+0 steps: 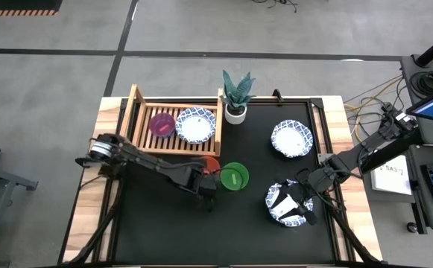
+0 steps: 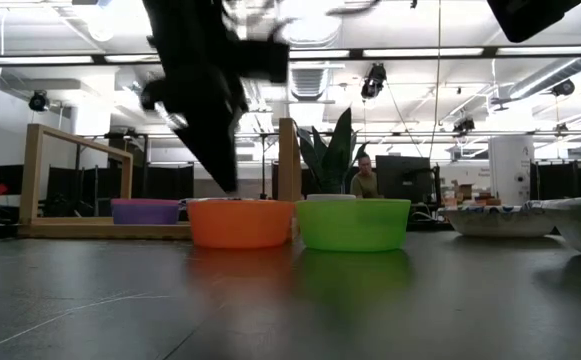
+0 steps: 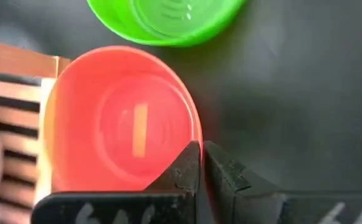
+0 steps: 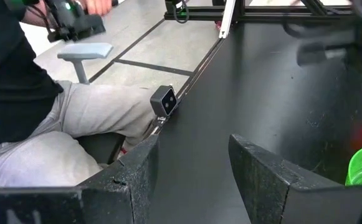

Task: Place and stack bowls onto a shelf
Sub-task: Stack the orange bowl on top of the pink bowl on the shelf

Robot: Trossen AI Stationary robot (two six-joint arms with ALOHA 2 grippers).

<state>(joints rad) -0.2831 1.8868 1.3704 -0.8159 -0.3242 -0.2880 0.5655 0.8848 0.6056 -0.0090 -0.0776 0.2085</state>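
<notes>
The red bowl [image 3: 118, 124] stands on the black mat [image 1: 261, 223] by its base, next to the shelf's near rail, with the green bowl [image 1: 235, 176] close on its right. My left gripper [image 3: 200, 165] is shut just above the red bowl's rim. The wooden shelf [image 1: 138, 112] carries a magenta bowl [image 1: 162, 124] and a white patterned bowl [image 1: 195, 125]. My right gripper [image 4: 193, 168] is open, hovering over a white patterned bowl [image 1: 285, 207] near the mat's right side. Another white patterned bowl [image 1: 291, 139] rests farther back. No blue bowl is in view. My left gripper hovers over the red bowl's rim [image 3: 196, 134] on its near side. The fingers come from above, slanting down from the table's left. The bowl sits upright with its base on the mat [image 2: 240, 245].
A white pot with a green plant [image 1: 236, 100] stands at the shelf's far right corner. A person sits beyond the table's near edge [image 4: 56, 124]. Bare mat lies along the near side [image 1: 201, 231] and between the green bowl and the white bowls.
</notes>
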